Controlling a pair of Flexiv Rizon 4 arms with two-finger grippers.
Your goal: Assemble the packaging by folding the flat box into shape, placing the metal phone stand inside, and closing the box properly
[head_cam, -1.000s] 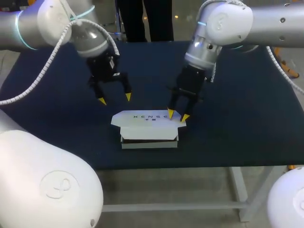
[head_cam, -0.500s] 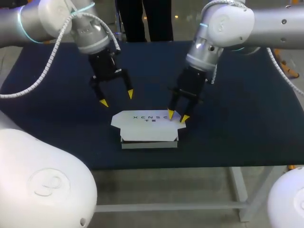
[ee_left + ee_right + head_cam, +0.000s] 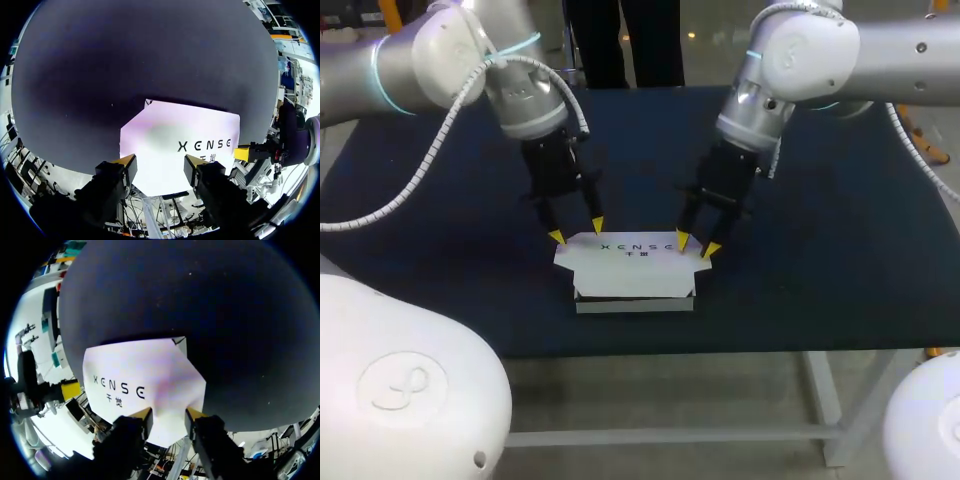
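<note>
White box (image 3: 635, 270) sits lower centre, contents hidden, left gripper (image 3: 577, 230) and right gripper (image 3: 696, 243) both spread at its upper corners.

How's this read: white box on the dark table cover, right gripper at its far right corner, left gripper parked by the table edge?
One error: the head view shows the left gripper at the far left corner of the box, not by the table edge. The rest holds: box on the dark table cover, right gripper at its far right corner.
</note>
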